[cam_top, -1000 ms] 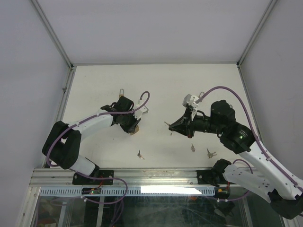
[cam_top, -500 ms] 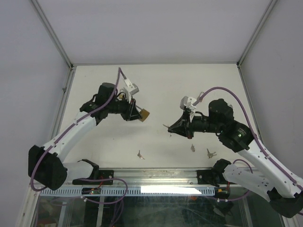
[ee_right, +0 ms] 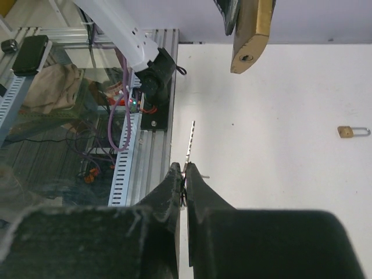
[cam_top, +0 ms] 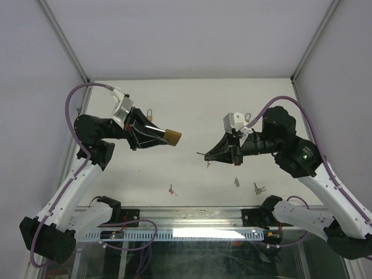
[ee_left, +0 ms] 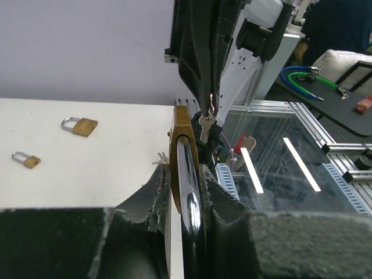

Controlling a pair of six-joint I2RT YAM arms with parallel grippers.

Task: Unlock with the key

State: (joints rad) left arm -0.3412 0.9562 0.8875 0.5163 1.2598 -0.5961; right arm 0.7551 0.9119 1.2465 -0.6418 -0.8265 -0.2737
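Above white table (cam_top: 192, 99), left fingers (ee_left: 152, 203) clamp the brass padlock (ee_left: 181, 125), right fingers (ee_right: 165, 189) pinch the key (ee_right: 189, 142), well apart.

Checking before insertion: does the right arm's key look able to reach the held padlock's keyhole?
Probably yes: nothing lies between the key and the padlock, whose exposed keyhole faces it.
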